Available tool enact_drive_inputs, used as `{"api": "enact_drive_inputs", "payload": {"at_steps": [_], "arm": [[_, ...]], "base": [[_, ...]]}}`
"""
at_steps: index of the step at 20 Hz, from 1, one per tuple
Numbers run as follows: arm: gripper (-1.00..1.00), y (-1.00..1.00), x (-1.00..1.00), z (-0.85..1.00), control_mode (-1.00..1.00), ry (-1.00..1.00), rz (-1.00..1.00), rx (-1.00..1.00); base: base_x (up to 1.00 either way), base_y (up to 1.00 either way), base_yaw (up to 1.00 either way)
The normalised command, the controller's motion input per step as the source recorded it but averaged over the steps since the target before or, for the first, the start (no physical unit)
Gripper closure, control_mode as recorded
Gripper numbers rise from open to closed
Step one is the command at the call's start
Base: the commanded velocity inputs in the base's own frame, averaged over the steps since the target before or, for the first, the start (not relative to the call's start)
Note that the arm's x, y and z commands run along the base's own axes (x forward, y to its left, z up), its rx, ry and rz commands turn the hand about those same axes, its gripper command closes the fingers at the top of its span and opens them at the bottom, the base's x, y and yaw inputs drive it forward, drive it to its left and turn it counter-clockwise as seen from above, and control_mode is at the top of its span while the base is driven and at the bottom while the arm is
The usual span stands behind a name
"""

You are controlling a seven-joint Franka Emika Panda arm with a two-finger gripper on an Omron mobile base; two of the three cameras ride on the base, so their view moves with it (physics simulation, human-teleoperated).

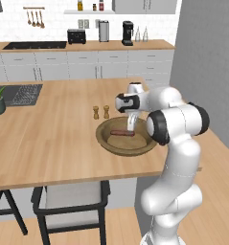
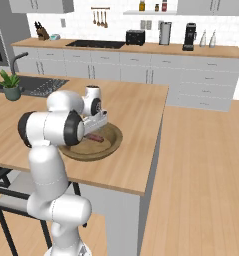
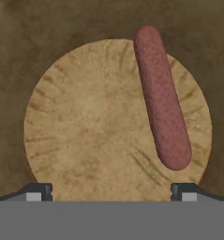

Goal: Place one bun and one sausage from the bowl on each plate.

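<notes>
Now, left to right: two small shakers stand just beyond the bowl, which sits near the counter's edge and holds one sausage. My arm bends over the bowl, gripper pointing straight down into it, jaws spread wide and empty. My hand view gives the bowl's pale flat bottom and the sausage lying right of centre; the right base view shows a potted plant.

Kitchen: hob, coffee machine, cabinets.
</notes>
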Motion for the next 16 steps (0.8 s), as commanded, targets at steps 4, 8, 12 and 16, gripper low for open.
{"api": "enact_drive_inputs", "payload": {"at_steps": [4,8,12,16], "arm": [[-1.00,0.21,0.36,-0.34,-1.00,-0.17,0.00,0.00],[-1.00,0.08,0.07,-0.40,-1.00,-0.12,0.00,0.00],[-1.00,0.00,0.03,-0.22,-1.00,-0.05,0.00,0.00],[-1.00,0.00,0.07,-0.32,-1.00,-0.01,0.00,0.00]], "base": [[0.00,0.00,0.00],[0.00,0.00,0.00],[0.00,0.00,0.00],[0.00,0.00,0.00]]}}
